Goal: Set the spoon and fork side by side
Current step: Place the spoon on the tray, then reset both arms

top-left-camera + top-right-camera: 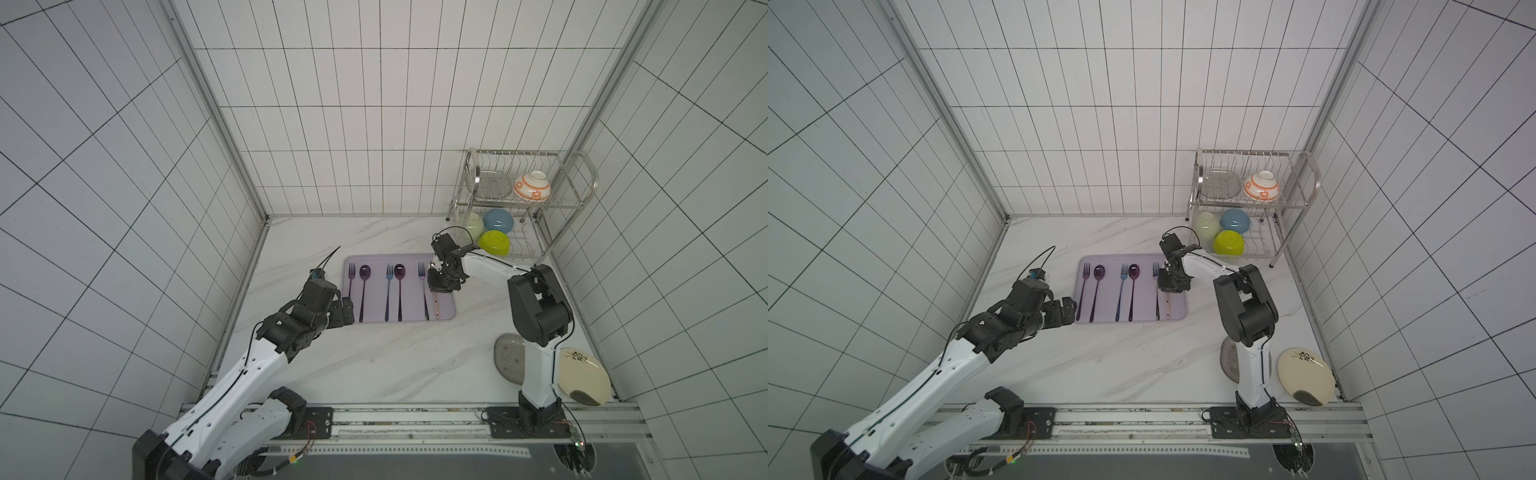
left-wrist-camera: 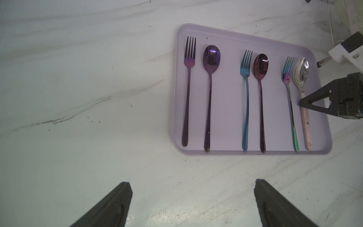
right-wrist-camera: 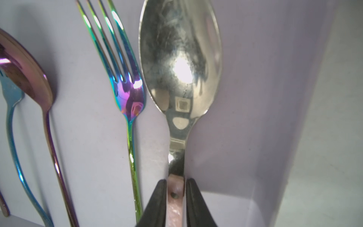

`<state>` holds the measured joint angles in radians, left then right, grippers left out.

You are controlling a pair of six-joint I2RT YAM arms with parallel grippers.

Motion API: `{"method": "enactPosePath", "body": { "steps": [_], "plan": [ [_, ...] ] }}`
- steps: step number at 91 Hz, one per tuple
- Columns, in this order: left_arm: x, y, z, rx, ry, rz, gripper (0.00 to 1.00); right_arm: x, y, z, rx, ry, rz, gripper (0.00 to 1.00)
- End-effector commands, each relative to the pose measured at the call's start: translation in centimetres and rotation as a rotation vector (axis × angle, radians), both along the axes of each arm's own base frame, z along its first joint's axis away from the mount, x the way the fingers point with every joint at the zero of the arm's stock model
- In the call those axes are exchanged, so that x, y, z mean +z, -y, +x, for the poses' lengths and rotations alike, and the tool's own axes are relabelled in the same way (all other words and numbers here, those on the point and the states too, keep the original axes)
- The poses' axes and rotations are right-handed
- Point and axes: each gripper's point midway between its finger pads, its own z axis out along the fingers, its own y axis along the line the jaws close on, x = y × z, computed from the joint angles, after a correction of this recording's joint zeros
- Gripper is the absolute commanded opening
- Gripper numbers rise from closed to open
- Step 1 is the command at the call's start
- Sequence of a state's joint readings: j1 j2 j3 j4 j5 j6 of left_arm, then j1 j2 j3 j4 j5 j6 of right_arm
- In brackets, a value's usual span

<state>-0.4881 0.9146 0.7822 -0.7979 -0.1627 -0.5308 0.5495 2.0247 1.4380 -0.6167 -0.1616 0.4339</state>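
In both top views: lilac tray (image 1: 376, 299) mid-bench, towards the back edge, handles of all cutlery pointing to the front edge. Along the tray's right edge, the spoon (image 1: 436, 308), just beside the fork (image 1: 424, 297). Further left on the tray, two more fork-and-spoon pairs. Down over the spoon's handle, the right gripper (image 1: 436, 286), hiding most of the bowl. Off the tray's front left corner, the left gripper (image 1: 345, 311), hovering empty.

From the left wrist: left gripper spread wide over bare bench, nothing between its fingers (image 2: 117, 202). Spoon flat on the tray, bowl up, parallel to the fork, the two heads nearly touching. One right fingertip at the top of the pale handle.

From the right wrist: two dark fingers (image 3: 157, 200) flanking the pink riveted handle just below the steel neck, hard against it or a hair off. Pinching or merely loose: cannot tell. Tray wall close by, on the side away from the fork.

Judged by looks: stiff, light, hard to harm. Polished bowl and neck probably slippery and rounded, so poor places to pinch. Best taken across the flat handle, near the neck as here or slightly lower, to keep the bowl from drooping. Little room between wall and fork, so come straight down with narrow jaws. Pair apparently set side by side already; at most the letting go to do.
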Motion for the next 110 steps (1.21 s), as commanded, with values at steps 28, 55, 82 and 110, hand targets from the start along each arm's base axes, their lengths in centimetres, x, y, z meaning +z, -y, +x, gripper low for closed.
{"method": "enactPosePath", "body": {
  "steps": [28, 55, 82, 110],
  "plan": [
    [0.2, -0.4, 0.3, 0.016, 0.013, 0.018, 0.98, 3.0, 0.7, 0.5, -0.032, 0.069, 0.009, 0.41],
    [3.1, -1.2, 2.4, 0.075, 0.139, 0.042, 0.99, 9.4, 5.6, -3.0, -0.003, 0.259, -0.060, 0.66],
    [6.1, -5.0, 6.3, 0.180, 0.261, 0.199, 0.99, 14.7, 17.4, -5.2, -0.206, 0.567, -0.154, 0.99],
    [0.9, -13.0, 11.6, 0.339, 0.335, 0.190, 0.98, 14.7, 26.1, -2.2, -0.445, 0.974, -0.061, 0.99]
  ]
}}
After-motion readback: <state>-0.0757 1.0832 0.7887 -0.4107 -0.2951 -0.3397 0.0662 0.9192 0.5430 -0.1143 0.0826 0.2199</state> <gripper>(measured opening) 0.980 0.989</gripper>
